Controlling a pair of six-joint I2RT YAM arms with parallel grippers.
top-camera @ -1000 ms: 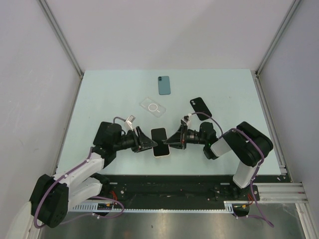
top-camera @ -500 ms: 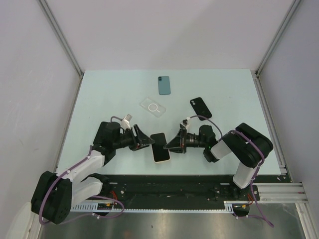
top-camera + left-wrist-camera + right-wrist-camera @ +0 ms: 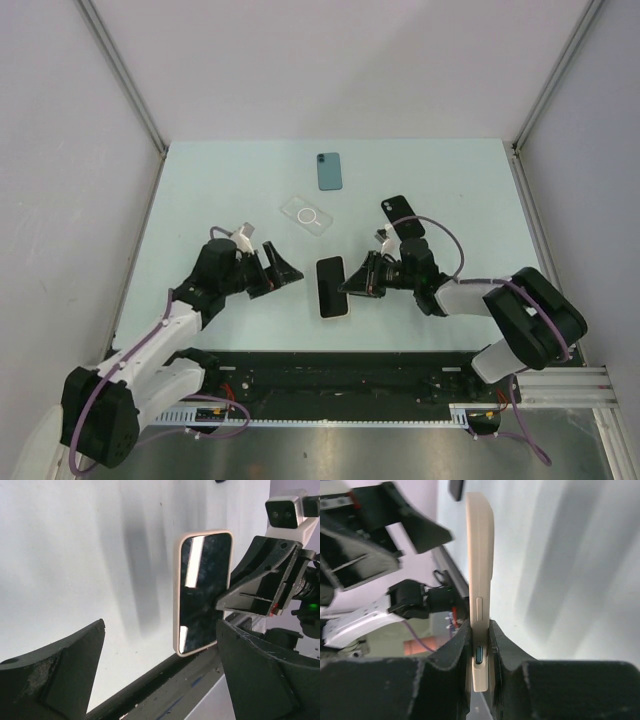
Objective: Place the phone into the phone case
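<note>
Cream-rimmed phone now held by the right end effector alone
The left end effector has let go and drawn back leftward, its jaws spread wide and empty; the right one is pinched narrow on the phone's long edge, holding it screen-up, well above the tabletop. Both arms reach low and inward. The clear case lies well apart, further back; the phone already sits in a cream case, so fitting looks done
</note>
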